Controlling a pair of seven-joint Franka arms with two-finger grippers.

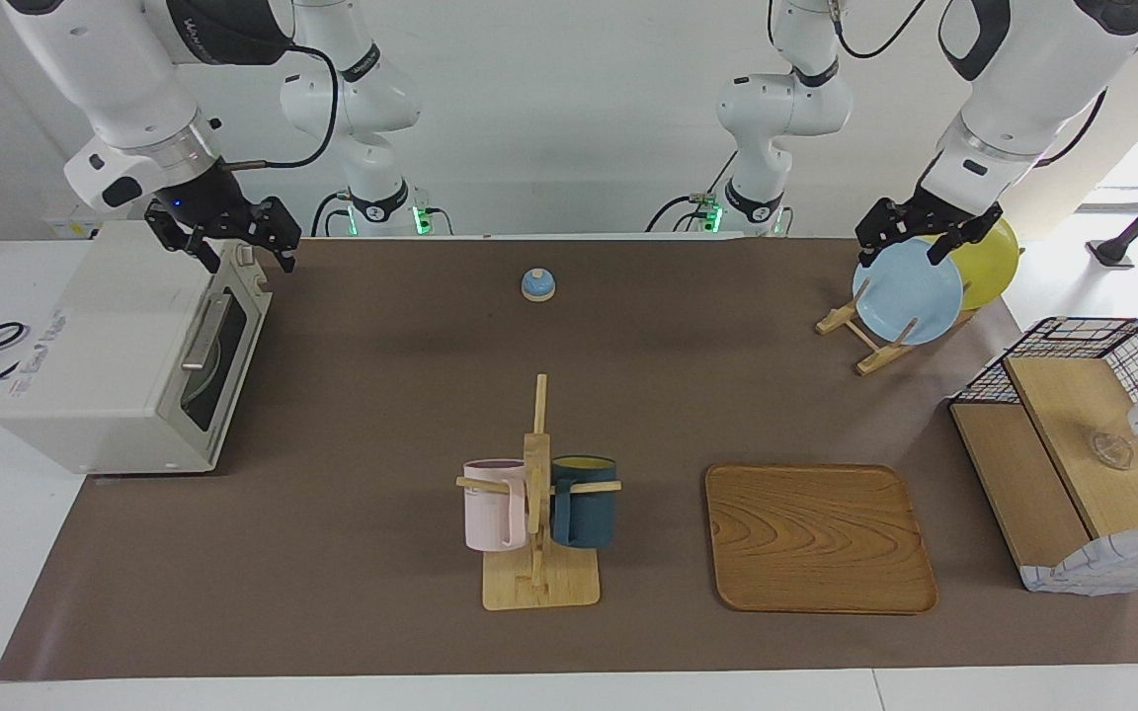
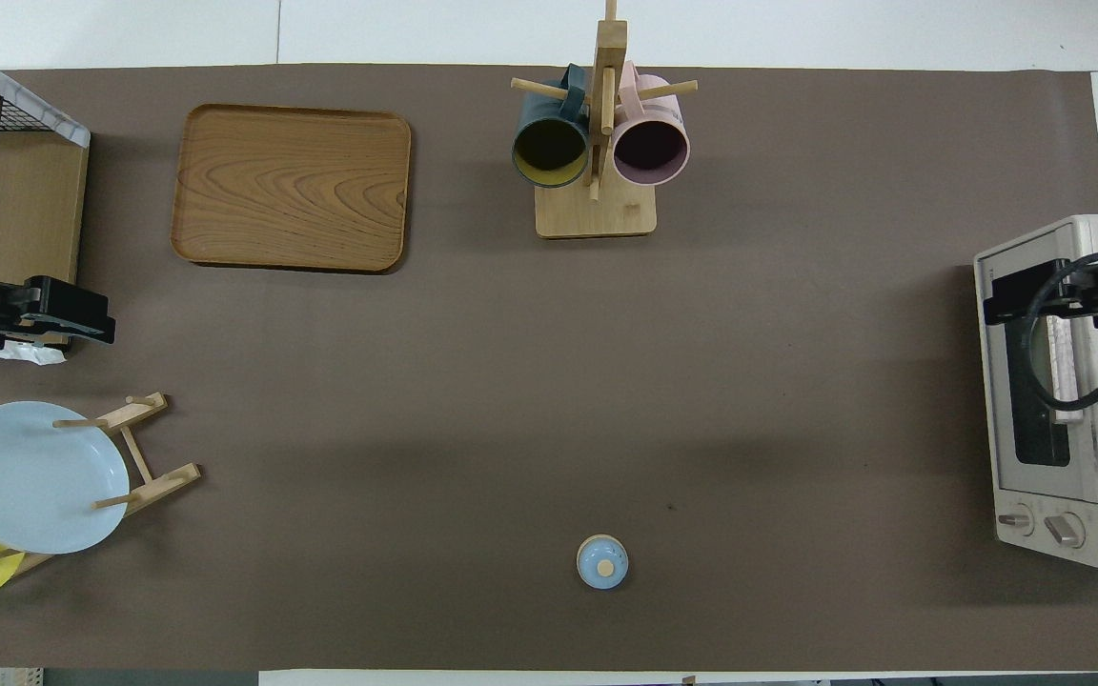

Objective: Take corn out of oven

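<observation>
Hovering over oven (image 1: 124, 346), right pincer (image 1: 223, 242) open.

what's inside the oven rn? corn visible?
No corn visible. The oven door is shut; through its dark glass only a pale round shape shows, too dim to identify. The rest of the interior is hidden. The right pincer, open, hovers over the oven's top edge.

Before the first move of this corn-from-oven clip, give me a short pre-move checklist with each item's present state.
1. Oven door shut, must be opened first: not ok.
2. Corn seen inside: cannot tell, the glass is dark.
3. Right hand open, over the oven's top edge above the handle: ok.
4. Left hand open, near the plate rack, waiting: ok.
5. Tray bare, free as a drop spot: ok.
</observation>
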